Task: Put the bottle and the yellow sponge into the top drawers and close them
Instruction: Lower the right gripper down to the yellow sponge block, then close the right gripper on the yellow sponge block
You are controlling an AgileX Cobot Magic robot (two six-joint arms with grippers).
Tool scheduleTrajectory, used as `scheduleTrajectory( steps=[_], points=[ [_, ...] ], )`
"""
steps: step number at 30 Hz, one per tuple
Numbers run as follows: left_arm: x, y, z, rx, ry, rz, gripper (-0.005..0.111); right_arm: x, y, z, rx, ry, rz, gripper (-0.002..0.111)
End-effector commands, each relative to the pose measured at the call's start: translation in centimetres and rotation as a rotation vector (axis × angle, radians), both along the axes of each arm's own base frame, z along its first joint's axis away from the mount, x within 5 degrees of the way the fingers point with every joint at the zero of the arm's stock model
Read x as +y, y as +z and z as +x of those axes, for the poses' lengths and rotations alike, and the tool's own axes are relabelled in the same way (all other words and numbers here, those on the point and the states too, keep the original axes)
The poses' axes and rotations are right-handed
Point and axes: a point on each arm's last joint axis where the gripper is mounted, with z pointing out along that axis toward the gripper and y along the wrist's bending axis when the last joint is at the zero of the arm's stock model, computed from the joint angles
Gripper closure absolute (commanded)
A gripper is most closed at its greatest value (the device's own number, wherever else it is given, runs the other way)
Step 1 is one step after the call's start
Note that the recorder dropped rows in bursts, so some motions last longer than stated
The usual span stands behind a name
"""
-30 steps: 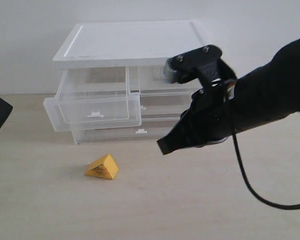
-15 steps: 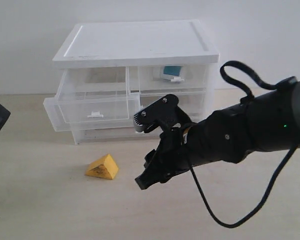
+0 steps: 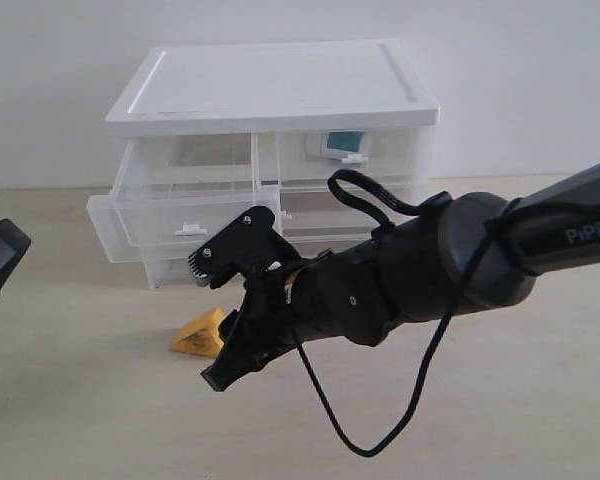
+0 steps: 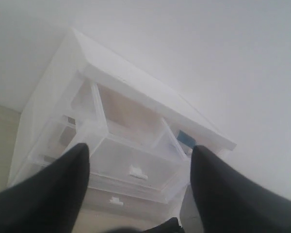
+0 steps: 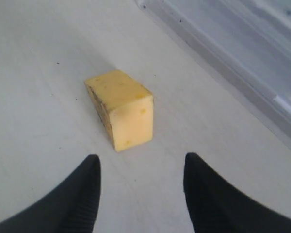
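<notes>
Right gripper (image 5: 141, 170) lowered, one yellow sponge (image 5: 121, 109), one bottle (image 3: 342, 143)

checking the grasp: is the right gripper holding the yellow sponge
No, the yellow sponge lies on the table, clear of the open right gripper.

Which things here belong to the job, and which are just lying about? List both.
Job: yellow sponge on the table; bottle inside the top right drawer; top left drawer, pulled out.
Lying about: full-width drawers; black cable.
</notes>
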Motion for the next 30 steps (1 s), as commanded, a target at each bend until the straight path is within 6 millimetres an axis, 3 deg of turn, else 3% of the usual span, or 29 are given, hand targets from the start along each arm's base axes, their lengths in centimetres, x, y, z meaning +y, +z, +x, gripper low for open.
scheduleTrajectory(
  steps=[1,12,19,30],
  points=[
    [0.1,0.0,-0.1,-0.002,0.001,0.006,0.050,0.4,0.0,0.3,-0.036,0.026,-0.004,0.061],
    [0.0,0.0,-0.1,-0.001,-0.002,0.008,0.050,2.0,0.5,-0.3,-0.035,0.048,0.019,0.061],
    [0.0,-0.1,-0.1,0.007,-0.004,0.011,0.050,3.3,-1.6,0.9,-0.004,0.045,-0.002,0.061],
    [0.0,-0.1,-0.1,0.007,-0.004,0.011,0.050,4.4,-2.2,1.7,0.022,0.057,-0.029,0.061]
  ],
)
